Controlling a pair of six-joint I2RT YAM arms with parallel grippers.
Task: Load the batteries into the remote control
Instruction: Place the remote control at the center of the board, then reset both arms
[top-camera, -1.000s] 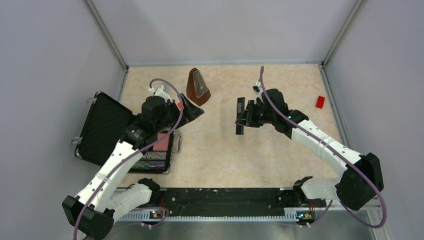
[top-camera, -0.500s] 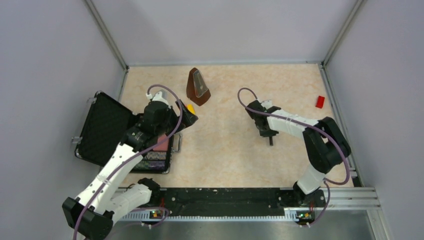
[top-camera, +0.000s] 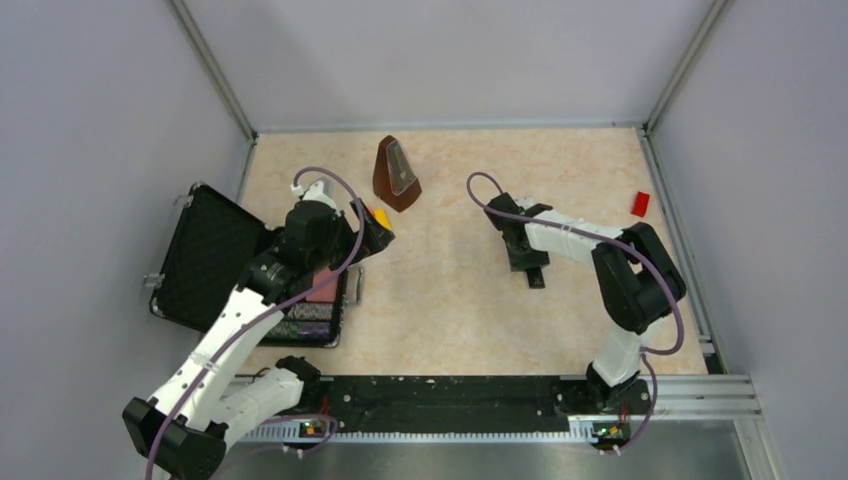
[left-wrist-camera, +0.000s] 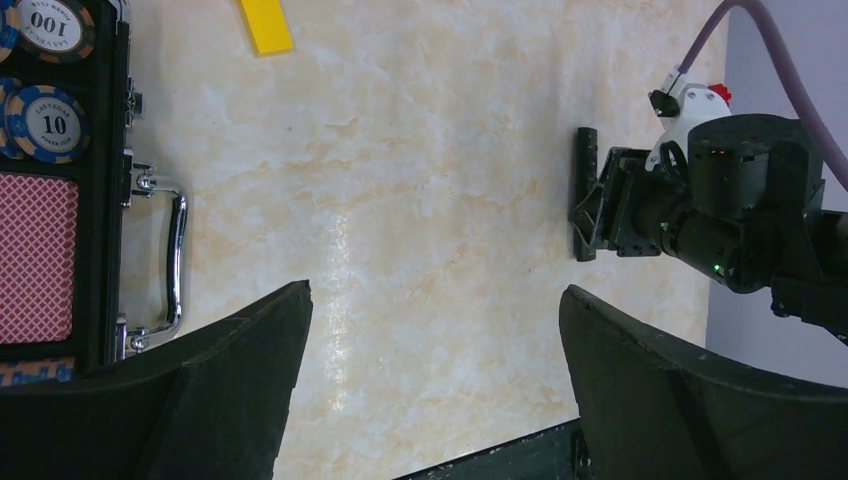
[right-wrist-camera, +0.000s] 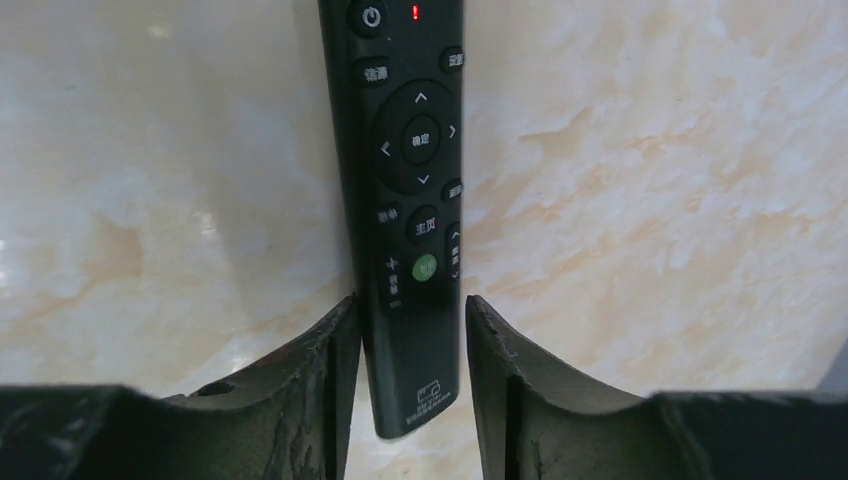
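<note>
Straddling remote control (right-wrist-camera: 405, 150) with right gripper (right-wrist-camera: 412, 310), fingers close against both edges; clamped or slack, cannot tell. Left gripper (left-wrist-camera: 435, 292): spread wide, empty.

Slim black remote control (right-wrist-camera: 410, 200), buttons facing up, small red dot beside the power button. Lying flat on the counter (right-wrist-camera: 650, 150), right of the brown metronome (top-camera: 395, 175) and nearer the arms.

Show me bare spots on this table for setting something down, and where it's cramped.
Free: the middle, between the yellow block and the remote control; the near strip before the rail; the far side between metronome and red block. Crowded: the left, around the open case.
</note>
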